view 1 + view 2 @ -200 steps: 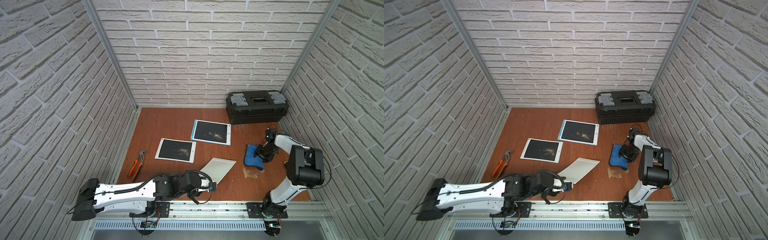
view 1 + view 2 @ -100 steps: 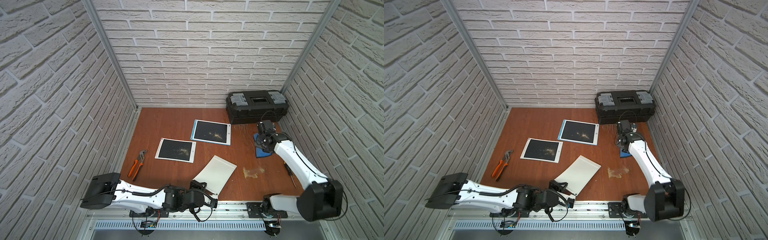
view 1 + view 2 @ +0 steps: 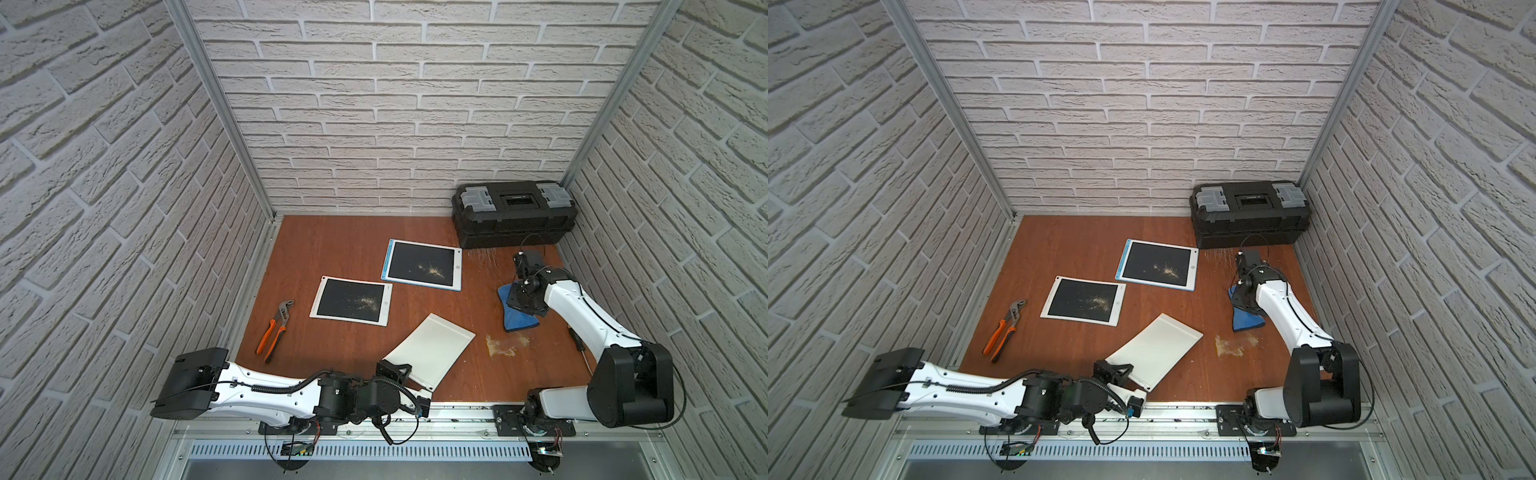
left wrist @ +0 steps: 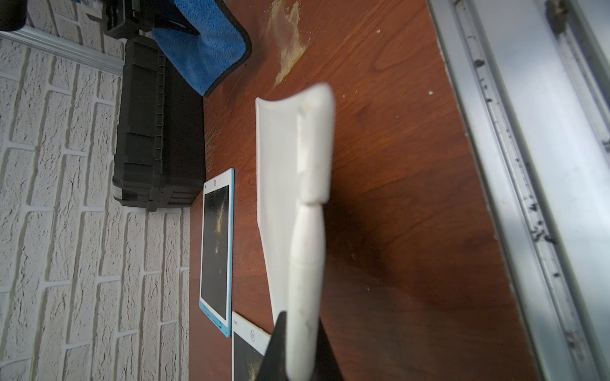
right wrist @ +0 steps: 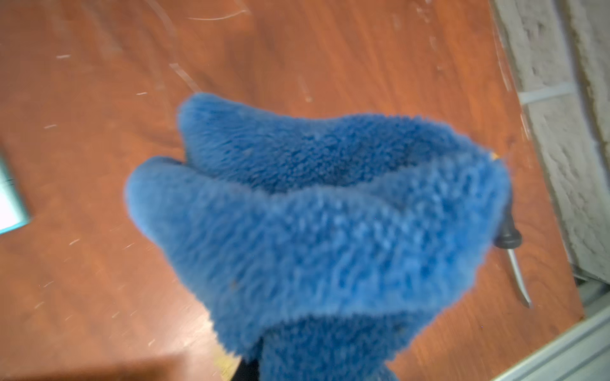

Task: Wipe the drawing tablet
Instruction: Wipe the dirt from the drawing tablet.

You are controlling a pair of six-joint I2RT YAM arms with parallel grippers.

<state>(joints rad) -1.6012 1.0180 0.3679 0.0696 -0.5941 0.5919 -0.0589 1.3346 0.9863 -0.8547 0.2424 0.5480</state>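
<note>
Wiping has not started, you can see: the blue-framed drawing tablet (image 3: 422, 271) and the white-framed drawing tablet (image 3: 351, 301) lie flat mid-table, both dusty. Your right gripper (image 3: 522, 302), clamped on the blue cloth (image 3: 519, 322), sits well apart, nearer the toolbox (image 3: 513, 216). Your left gripper (image 3: 401, 371) pinches the edge of a third drawing tablet.

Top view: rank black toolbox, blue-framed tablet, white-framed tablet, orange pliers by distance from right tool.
1. Black plastic toolbox, back wall, just beyond the right tool.
2. Blue-framed drawing tablet, mid-table.
3. White-framed drawing tablet, farther left.
4. Orange-handled pliers, far left.
</note>
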